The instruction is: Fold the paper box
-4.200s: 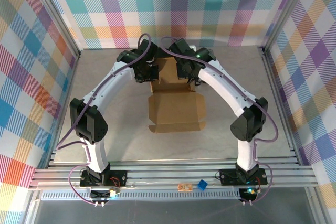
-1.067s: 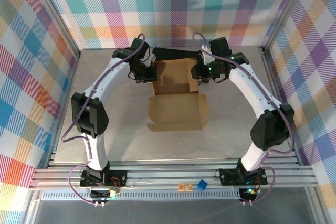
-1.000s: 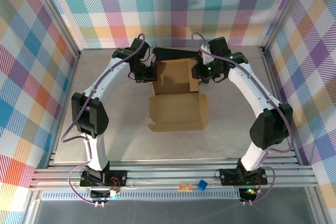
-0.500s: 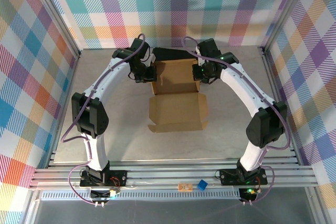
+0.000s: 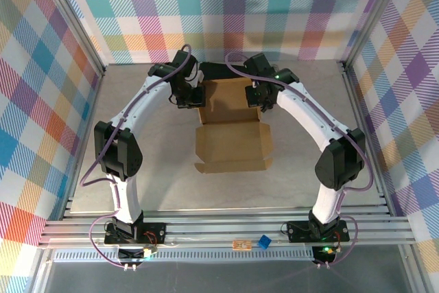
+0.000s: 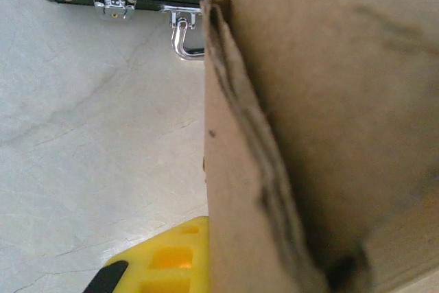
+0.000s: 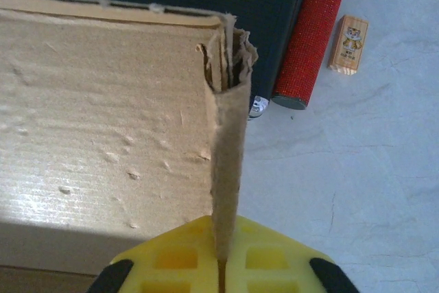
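Step in hand: I judge it is the raising of the two side walls of the paper box [image 5: 231,145]; both walls stand upright at its far half.
Left claw [image 5: 193,99]: pressed together on the left side wall; in the left wrist view the cardboard lies against my yellow finger [image 6: 161,259].
Right claw [image 5: 261,99]: pinching the right side wall; in the right wrist view the thin wall runs between my yellow fingers [image 7: 178,257], with no gap to see.
Where the box is: on the table [image 5: 137,176], midway between the left and right edges, nearer to the far edge, just before the black case [image 5: 219,71].
Long axis: from the near edge to the far edge of the table.
Which way it points: the flat lid panel with small flaps points to the near edge; the tray part points to the far edge.
Next move: probably I must press the doubled walls down until they lock, then bring the lid over.
Risk: the top corner of the right wall looks frayed, so it may buckle.
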`<state>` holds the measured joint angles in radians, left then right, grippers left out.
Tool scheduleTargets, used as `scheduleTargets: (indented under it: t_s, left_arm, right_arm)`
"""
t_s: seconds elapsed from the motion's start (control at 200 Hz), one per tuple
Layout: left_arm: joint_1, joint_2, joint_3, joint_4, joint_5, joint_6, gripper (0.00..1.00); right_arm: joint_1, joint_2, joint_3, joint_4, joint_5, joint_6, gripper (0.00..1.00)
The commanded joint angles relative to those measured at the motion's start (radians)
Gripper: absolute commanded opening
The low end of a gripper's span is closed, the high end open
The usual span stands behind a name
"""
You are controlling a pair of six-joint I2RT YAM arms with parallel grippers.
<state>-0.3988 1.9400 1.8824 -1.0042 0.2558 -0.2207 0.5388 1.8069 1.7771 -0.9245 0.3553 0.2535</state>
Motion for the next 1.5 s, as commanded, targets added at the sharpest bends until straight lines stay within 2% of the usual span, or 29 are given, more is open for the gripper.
scheduleTargets:
  t_s: [0.0, 0.115, 0.25, 0.56, 0.69, 0.82, 0.945, 1.09, 1.495]
  left_arm:
    - [-0.008, -0.046, 0.043, -0.025, 0.015, -0.017, 0.00]
    - [-0.008, -0.046, 0.043, -0.027, 0.017, -0.016, 0.00]
    - [-0.008, -0.046, 0.041, -0.028, 0.016, -0.014, 0.00]
    - [-0.008, -0.038, 0.056, -0.040, -0.001, -0.015, 0.00]
    - [-0.010, -0.025, 0.080, -0.065, -0.028, -0.028, 0.00]
    - [-0.035, -0.003, 0.118, -0.112, -0.130, -0.053, 0.00]
    - [-0.078, 0.010, 0.134, -0.148, -0.309, -0.099, 0.00]
    - [-0.106, 0.019, 0.131, -0.168, -0.464, -0.143, 0.00]
    - [-0.146, 0.028, 0.115, -0.172, -0.625, -0.145, 0.00]
  right_arm:
    - [0.003, 0.030, 0.033, -0.033, -0.007, -0.003, 0.13]
    - [0.001, 0.047, 0.043, -0.030, -0.009, -0.012, 0.17]
    - [0.000, 0.067, 0.067, -0.034, -0.001, -0.022, 0.17]
    - [0.000, 0.104, 0.127, -0.085, 0.097, -0.021, 0.00]
    - [0.005, 0.112, 0.148, -0.119, 0.167, -0.010, 0.00]
    - [0.022, 0.119, 0.173, -0.155, 0.224, 0.016, 0.00]
    - [0.037, 0.147, 0.224, -0.234, 0.266, 0.091, 0.00]
    - [0.047, 0.164, 0.264, -0.297, 0.276, 0.155, 0.00]
    - [0.068, 0.209, 0.384, -0.394, 0.227, 0.234, 0.00]
